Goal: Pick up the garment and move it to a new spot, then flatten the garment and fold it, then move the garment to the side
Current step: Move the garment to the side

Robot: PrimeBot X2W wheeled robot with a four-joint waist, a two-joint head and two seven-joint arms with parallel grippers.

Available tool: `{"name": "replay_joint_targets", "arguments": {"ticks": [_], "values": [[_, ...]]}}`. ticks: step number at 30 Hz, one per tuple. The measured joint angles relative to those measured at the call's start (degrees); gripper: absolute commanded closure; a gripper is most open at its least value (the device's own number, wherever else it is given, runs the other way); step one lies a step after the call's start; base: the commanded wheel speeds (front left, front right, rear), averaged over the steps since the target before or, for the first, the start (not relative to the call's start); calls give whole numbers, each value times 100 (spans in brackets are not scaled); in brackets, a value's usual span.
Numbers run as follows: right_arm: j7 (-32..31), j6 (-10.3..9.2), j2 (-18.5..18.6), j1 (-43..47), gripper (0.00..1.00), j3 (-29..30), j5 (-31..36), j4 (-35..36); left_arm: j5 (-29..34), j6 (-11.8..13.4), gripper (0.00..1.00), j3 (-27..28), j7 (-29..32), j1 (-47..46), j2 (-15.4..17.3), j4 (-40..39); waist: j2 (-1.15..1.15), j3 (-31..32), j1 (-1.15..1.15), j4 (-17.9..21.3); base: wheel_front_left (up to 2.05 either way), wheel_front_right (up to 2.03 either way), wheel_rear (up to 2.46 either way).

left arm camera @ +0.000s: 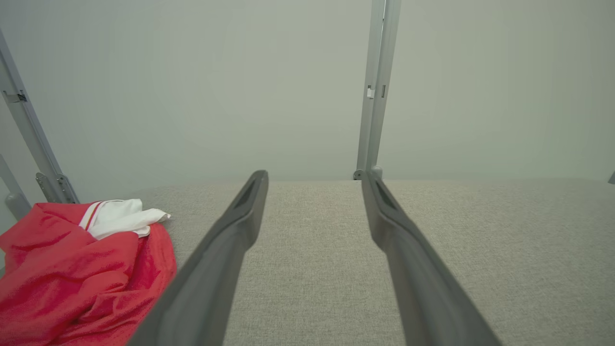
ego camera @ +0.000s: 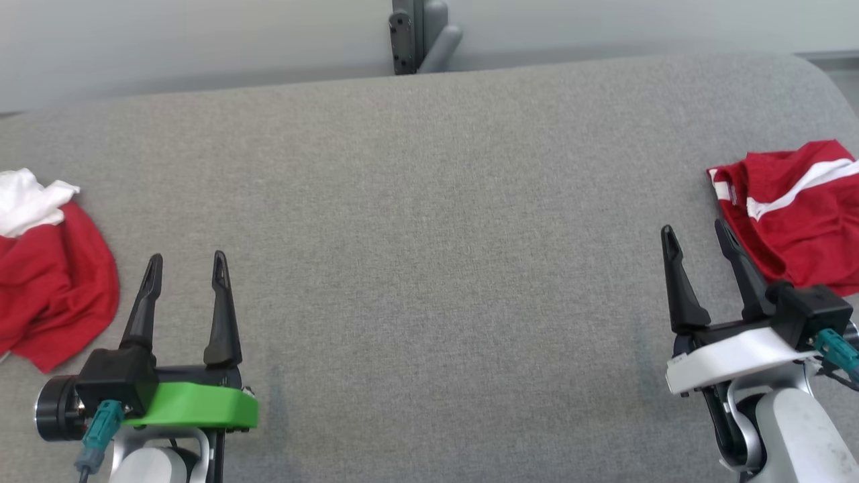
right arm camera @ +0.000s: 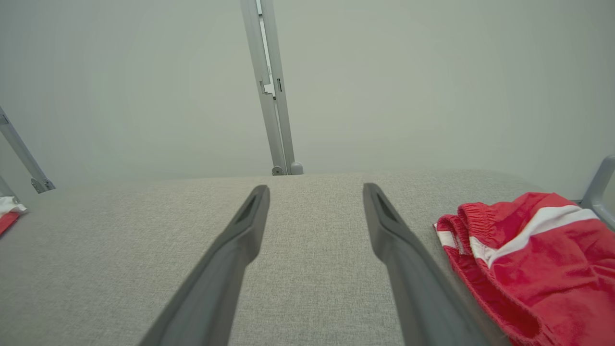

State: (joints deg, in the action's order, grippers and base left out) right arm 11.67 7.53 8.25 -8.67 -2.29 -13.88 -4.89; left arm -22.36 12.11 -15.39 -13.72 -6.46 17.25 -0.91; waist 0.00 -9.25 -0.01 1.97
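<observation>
Red crumpled garment (ego camera: 57, 292) lies left of the left end effector (ego camera: 188, 257).

red-and-white garment (ego camera: 54, 288) runs off the head view's left edge, striped red shorts (ego camera: 798, 221) off the right (full shapes unseen).

On the grey fabric desk (ego camera: 429, 235), the left claw (ego camera: 188, 258) shows at lower left, fingers spread and empty, near a crumpled red-and-white garment (ego camera: 54, 295). The right claw (ego camera: 694, 229), likewise spread and empty, sits just beside white-striped red shorts (ego camera: 798, 215).
</observation>
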Motion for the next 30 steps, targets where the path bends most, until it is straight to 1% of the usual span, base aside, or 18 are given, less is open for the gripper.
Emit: {"name": "replay_joint_targets", "arguments": {"ticks": [8,17,22,30], "values": [[-116,0,-47,539,0,208,103,255,-25,-54,0,-133,54,265,64,113,0,468,0,-120,0,0,0],[-308,0,-122,1039,0,356,145,570,-141,-86,0,-196,155,411,101,214,0,823,0,-116,0,0,0],[-355,0,-136,1147,0,361,154,682,-181,-85,0,-198,208,480,127,229,0,930,0,-79,0,0,0],[-371,0,-144,1193,0,407,149,736,-215,-71,0,-211,249,497,155,222,0,934,0,-56,0,0,0]]}}
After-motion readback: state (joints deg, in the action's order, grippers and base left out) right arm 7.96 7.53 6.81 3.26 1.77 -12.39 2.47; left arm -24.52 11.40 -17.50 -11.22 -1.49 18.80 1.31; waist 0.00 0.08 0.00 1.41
